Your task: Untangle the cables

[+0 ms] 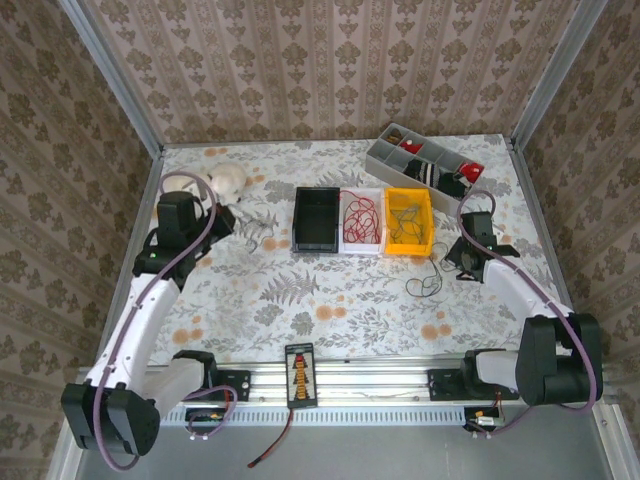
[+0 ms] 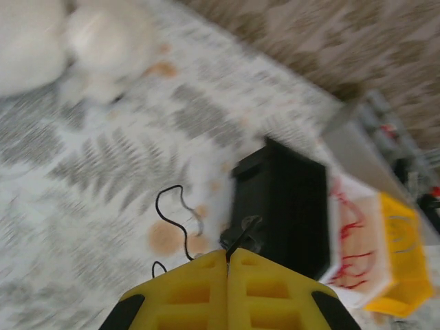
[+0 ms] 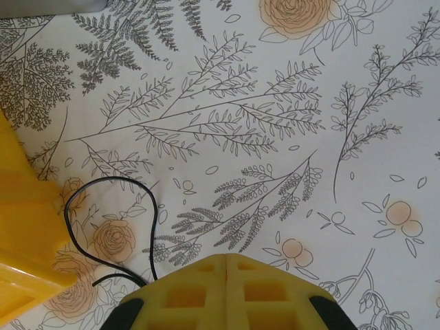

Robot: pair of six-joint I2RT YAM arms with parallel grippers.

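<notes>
The black cable (image 2: 184, 237) looks light and limp, pinched in the closed left claw (image 2: 227, 256); right claw (image 3: 229, 260) closed, hold unclear; best grasped mid-loop.

Table's (image 1: 330, 305) near centre lies open; three bins (image 1: 362, 248) block mid-table; grey tray (image 1: 395, 168) crowds far right.

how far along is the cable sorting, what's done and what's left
Done: a red cable lies in the white bin, a dark cable in the yellow bin. In hand: the left tool is shut on a thin black cable. Left: a black loop on the table by the shut right tool.
</notes>
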